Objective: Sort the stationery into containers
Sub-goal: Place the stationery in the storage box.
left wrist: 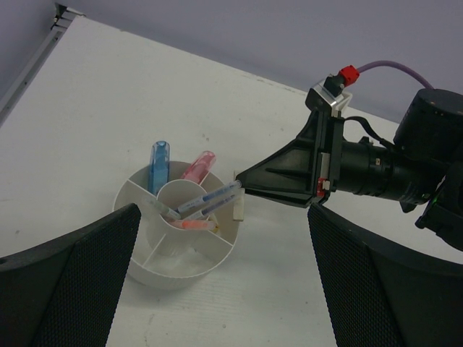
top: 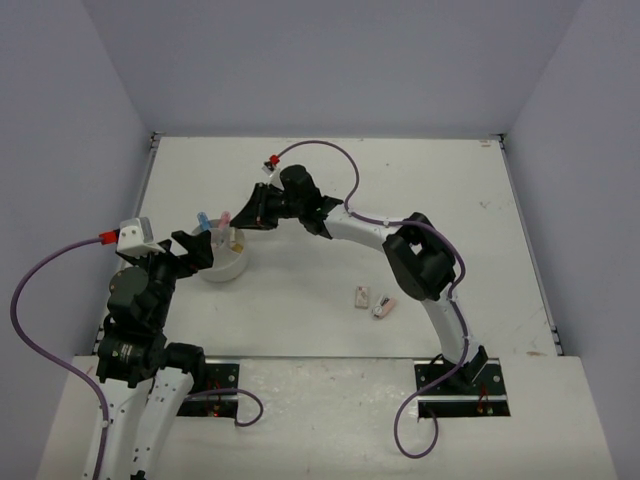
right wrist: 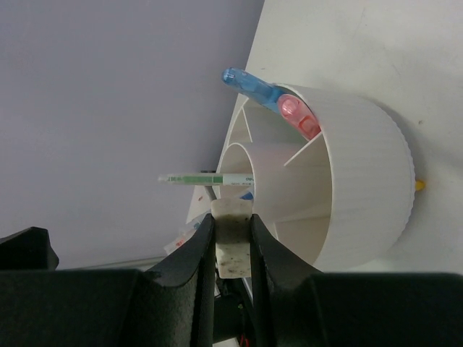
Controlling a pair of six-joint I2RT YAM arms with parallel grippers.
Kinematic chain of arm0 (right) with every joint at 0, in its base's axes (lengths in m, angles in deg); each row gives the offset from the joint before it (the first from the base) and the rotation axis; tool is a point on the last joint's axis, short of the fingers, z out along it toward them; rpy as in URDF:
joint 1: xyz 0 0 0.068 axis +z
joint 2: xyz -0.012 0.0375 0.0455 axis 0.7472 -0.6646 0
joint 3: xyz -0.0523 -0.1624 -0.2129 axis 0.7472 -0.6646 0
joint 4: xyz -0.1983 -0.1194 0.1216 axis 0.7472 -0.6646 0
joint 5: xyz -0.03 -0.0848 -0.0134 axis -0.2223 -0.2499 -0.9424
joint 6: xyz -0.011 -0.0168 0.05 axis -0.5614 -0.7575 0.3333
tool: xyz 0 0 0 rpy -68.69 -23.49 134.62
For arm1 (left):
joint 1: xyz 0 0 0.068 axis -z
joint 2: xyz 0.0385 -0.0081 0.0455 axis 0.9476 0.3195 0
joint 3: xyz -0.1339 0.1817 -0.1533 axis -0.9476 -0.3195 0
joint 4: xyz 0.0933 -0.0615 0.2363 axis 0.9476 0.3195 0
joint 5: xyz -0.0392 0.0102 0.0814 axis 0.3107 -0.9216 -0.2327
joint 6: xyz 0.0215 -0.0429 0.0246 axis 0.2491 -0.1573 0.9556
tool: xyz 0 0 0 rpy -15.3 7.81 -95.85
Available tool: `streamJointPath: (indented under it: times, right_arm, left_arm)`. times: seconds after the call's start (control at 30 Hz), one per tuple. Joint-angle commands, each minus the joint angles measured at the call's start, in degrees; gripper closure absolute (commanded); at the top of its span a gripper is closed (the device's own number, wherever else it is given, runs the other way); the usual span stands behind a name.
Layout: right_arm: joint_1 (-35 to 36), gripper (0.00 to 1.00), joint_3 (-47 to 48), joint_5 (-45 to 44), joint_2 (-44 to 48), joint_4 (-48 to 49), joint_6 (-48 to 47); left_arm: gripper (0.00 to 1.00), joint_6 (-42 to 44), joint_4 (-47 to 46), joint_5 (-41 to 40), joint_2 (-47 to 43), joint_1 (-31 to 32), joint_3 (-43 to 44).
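Right gripper (right wrist: 231, 217) clenched on a pale eraser block (right wrist: 232, 246), held just at the container (right wrist: 365, 181) rim for release; which compartment lies beneath is unclear. Left gripper (left wrist: 224, 210) stands wide, empty, flanking the container, not touching it.

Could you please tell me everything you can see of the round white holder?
The holder is a low, round white cup, plastic by its look, with a finely ribbed outer wall, a central tube and thin walls splitting the ring into compartments. It stands upright on the white table. A blue marker and a pink marker lean in outer compartments; thin pens lie across its middle. The right gripper holds a pale eraser at its rim.
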Motion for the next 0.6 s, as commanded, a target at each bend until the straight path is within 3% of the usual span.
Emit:
streamJointPath:
  times: [0.0, 0.57]
  right_arm:
    - [-0.1, 1.0, 2.4, 1.2, 0.2, 1.4, -0.2]
    - [0.0, 1.0, 4.3, 0.5, 0.1, -2.9, -2.6]
  left_arm:
    - [0.0, 0.6, -1.8, 0.5, 0.2, 0.3, -0.3]
    - [0.0, 0.4, -1.8, -0.1, -0.1, 0.3, -0.4]
